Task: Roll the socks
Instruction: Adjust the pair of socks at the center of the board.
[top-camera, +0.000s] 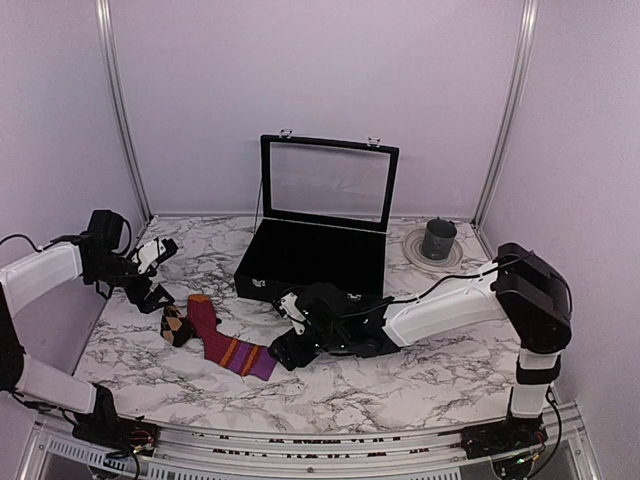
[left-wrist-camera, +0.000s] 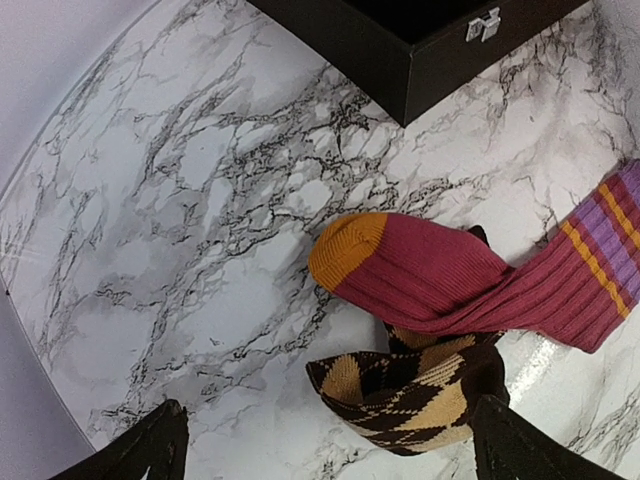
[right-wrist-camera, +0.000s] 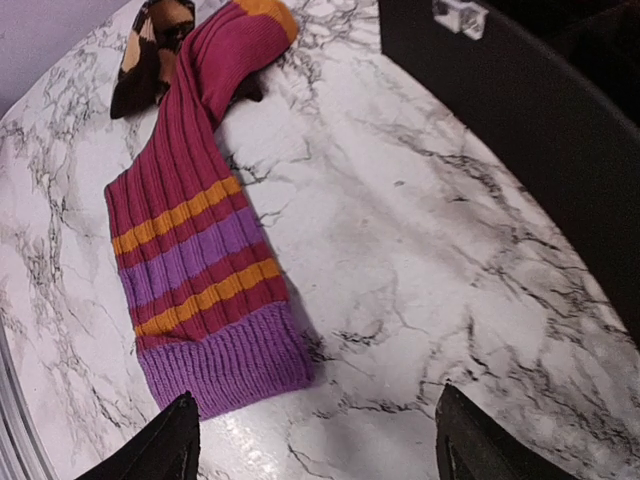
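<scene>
- Socks lie on the marble table (top-camera: 430, 370) in the top view, the magenta-red sock (top-camera: 225, 340) draped over the argyle sock (top-camera: 176, 325). The left gripper (top-camera: 152, 292) sits at their 10 o'clock, the right gripper (top-camera: 285, 330) at 3 o'clock, and the black case (top-camera: 310, 262) at 1 o'clock.
- Left wrist view: the left gripper (left-wrist-camera: 325, 445) has its fingers wide apart, gripping nothing. The argyle sock (left-wrist-camera: 410, 395) lies between them, and the magenta-red sock (left-wrist-camera: 430, 275) is at 12 o'clock.
- Right wrist view: the right gripper (right-wrist-camera: 315, 440) has its fingers apart on nothing. The magenta-red sock (right-wrist-camera: 190, 260) lies with its purple end at 10 o'clock.

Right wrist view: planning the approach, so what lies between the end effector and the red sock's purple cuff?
Only bare marble table. The right wrist view shows the open right end effector just short of the red sock at its purple cuff.
</scene>
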